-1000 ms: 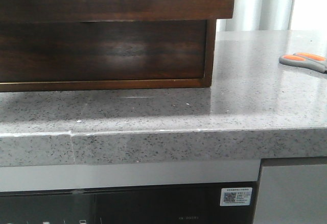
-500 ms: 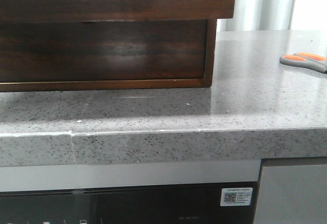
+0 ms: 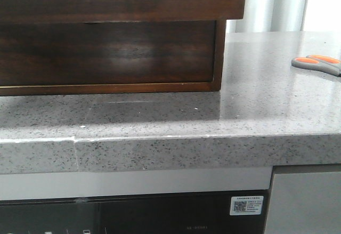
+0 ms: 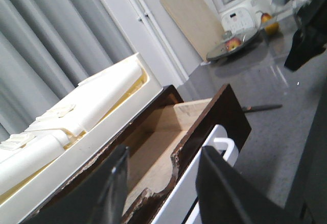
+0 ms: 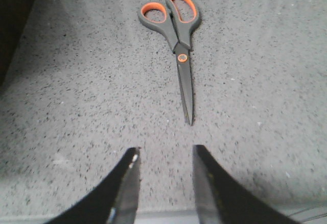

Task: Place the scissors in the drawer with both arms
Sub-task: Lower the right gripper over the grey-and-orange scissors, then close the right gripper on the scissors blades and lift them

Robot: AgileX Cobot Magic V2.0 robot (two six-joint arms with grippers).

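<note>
The scissors (image 5: 176, 35), grey with orange loop inserts, lie flat on the speckled counter, shut, blades pointing toward my right gripper (image 5: 164, 155). That gripper is open and empty, a short way before the blade tips. The scissors' handles also show at the far right in the front view (image 3: 318, 63). The drawer (image 3: 122, 2) shows its glossy dark front with a whitish strip on top, standing out over the counter. My left gripper (image 4: 163, 157) is open and empty above the drawer's whitish round-cornered strip (image 4: 212, 163). No gripper shows in the front view.
Beside the strip is a notched dark wooden drawer (image 4: 163, 127), open, bare inside. A white organiser (image 4: 92, 101) sits behind it. A cutting board (image 4: 191, 12), fruit plate (image 4: 240, 43) and white appliance (image 4: 235, 2) stand at the counter's far end. My right arm (image 4: 309, 25) hangs over the counter.
</note>
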